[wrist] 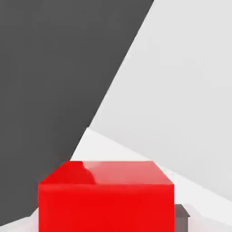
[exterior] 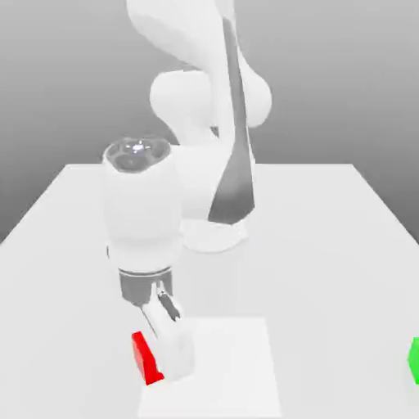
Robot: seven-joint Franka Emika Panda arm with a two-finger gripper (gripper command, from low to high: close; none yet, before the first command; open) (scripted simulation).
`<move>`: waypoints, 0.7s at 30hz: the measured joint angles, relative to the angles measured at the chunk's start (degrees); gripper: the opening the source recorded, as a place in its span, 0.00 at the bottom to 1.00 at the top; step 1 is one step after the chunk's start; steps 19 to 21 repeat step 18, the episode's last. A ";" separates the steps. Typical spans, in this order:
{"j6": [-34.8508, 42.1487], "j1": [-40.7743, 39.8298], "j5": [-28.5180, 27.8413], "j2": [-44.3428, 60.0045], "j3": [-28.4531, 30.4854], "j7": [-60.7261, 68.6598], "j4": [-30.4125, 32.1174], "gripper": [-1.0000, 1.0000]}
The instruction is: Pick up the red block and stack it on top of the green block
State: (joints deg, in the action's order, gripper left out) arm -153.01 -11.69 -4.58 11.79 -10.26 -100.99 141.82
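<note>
- Down at the near part of the white table (exterior: 327,245), the Panda arm (exterior: 141,214) reaches low, its wrist pointing toward the tabletop.
- The gripper (exterior: 164,364) sits at the tabletop, just at the near edge of the exterior view, and its jaws are drawn together onto the red block (exterior: 146,358).
- The red block lies on the table toward the exterior view's left, close to the lower edge, touching the pale finger (exterior: 173,348) that stands against its right-hand face.
- Only a narrow red slab of the cube shows there, because the finger and the hand cover the remainder of it.
- In the hand view the red block (wrist: 106,199) sits large and close, a lighter top face above a flat, plain front face, squarely ahead of the camera.
- A small grey piece of a fingertip (wrist: 182,216) shows just beside the cube's lower corner in that view.
- Behind the cube in the hand view, the pale table surface (wrist: 181,113) meets a dark grey backdrop (wrist: 54,68) along a slanted line.
- The green block (exterior: 414,360) rests at the exterior view's right edge, cut off by the frame, well apart from the red cube and level with it on the table.
- A brighter square patch (exterior: 229,368) of tabletop lies between the two cubes, just beside the gripper.
- The arm's white base (exterior: 214,229) stands farther back, near the middle of the table.
</note>
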 joint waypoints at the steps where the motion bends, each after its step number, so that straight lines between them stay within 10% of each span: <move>1: 0.68 1.66 -0.57 0.27 -1.26 -0.18 -0.77 0.00; 14: 3.28 25.59 -12.77 10.84 -12.92 -5.89 -12.03 0.00; 15: 2.38 26.78 -14.05 12.43 -12.34 -6.69 -12.55 1.00; 21: 2.38 26.78 -14.05 12.43 -12.34 -6.69 -12.55 1.00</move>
